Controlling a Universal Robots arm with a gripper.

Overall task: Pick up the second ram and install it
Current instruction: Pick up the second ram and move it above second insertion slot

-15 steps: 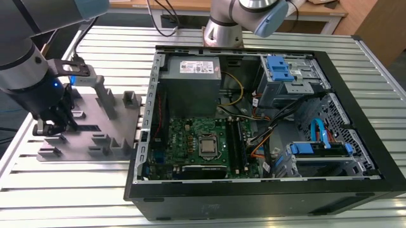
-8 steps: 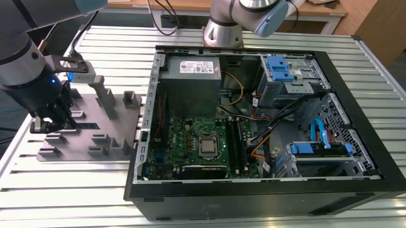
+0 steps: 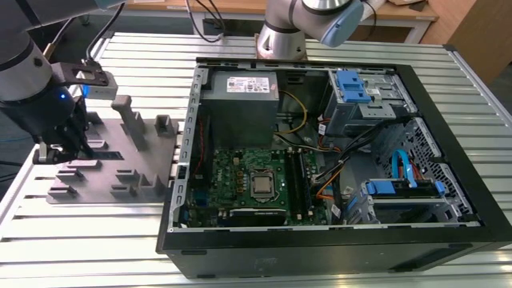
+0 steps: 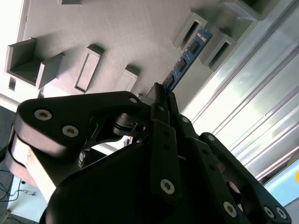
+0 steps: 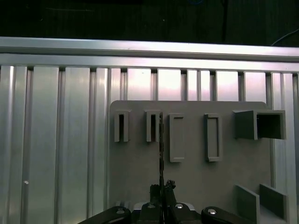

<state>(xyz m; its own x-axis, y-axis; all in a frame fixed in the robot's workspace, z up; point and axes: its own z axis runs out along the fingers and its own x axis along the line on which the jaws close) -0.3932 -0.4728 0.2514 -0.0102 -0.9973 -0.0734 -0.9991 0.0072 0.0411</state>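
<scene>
Where the arm hangs at the exterior view's left, the black two-finger gripper [image 3: 54,155] is seen low over the grey plastic holder block [image 3: 120,180] with slots and posts, which lies on the ribbed aluminium table [image 3: 96,240].

In both wrist views the fingers are drawn together on the second ram [image 4: 187,58], a long thin green-blue memory stick with a row of black chips. No gap is seen beside the board, so it is judged pinched across its thin faces.

The stick is seen edge-on in the first wrist view [image 5: 161,149]. Its long axis runs straight out from the fingertips across the block. Its far end sits at a pair of slotted posts. Whether it is lifted clear of the slot cannot be told.

Further to the exterior view's right stands the open black computer case [image 3: 320,252], just beside the block. Inside it, the green motherboard [image 3: 240,174] is laid flat. The long black memory slots [image 3: 298,180] beside the processor are well apart from the gripper, towards the exterior view's right.
</scene>
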